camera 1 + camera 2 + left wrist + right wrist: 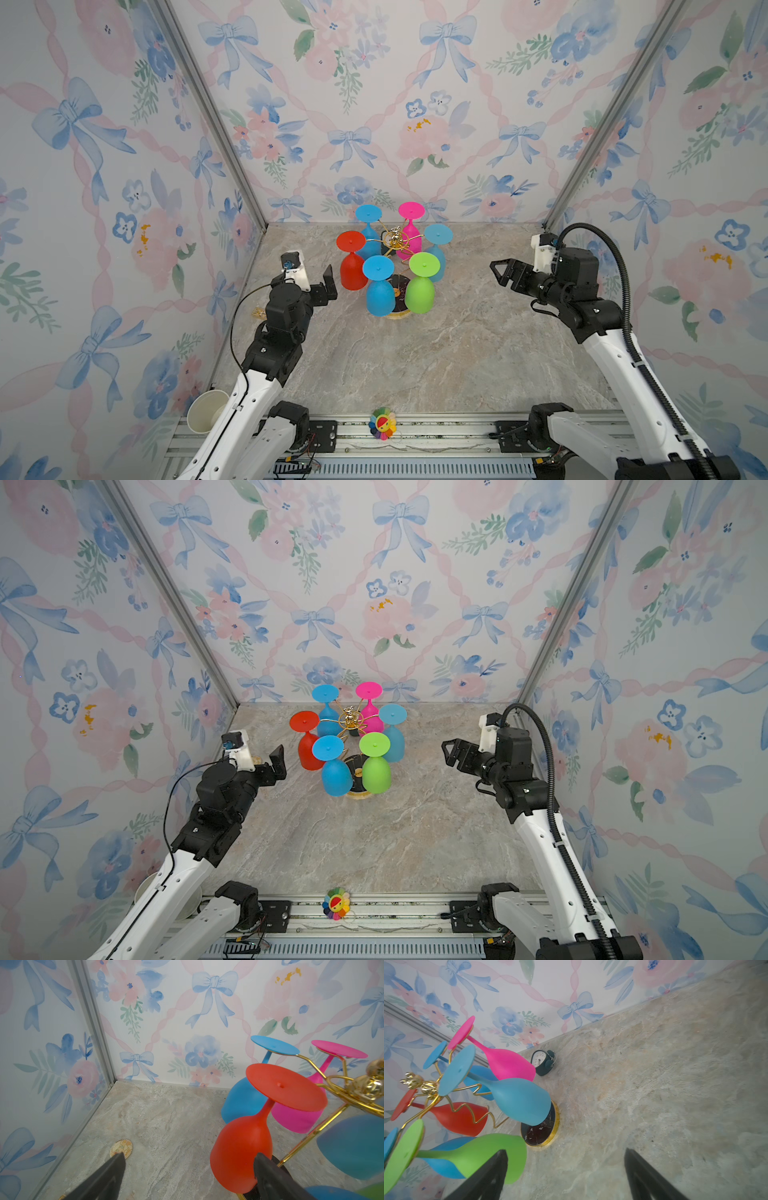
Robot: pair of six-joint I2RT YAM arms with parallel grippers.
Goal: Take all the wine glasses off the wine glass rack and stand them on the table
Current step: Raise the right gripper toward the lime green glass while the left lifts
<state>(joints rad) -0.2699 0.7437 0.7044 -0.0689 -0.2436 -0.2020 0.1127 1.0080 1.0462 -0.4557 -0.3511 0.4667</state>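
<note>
Your left gripper is empty, its two black fingers spread wide, high above the table, to the left of the red glass. In the left wrist view one finger overlaps the red bowl. Whether it touches is hard to tell, though both top views suggest a narrow gap. Your right gripper is also spread wide and holds nothing. It sits well apart from the rack, on the rack's right side, aimed toward the green glass.

The rack stands toward the back of the table. Six glasses hang upside down from its gold wire arms, each foot resting in a loop. The red glass is on the left arm, nearest your left gripper, but the green glass looks like the one to take, with your right gripper.

To do this well, you probably want to centre the bowl or stem between the fingers before closing, then squeeze gently. Draw the glass outward along its arm, away from the centre knob, until the foot clears the loop. Mind the blue glass hanging just beside it, and pull slowly, because the rack could tip or slide.
</note>
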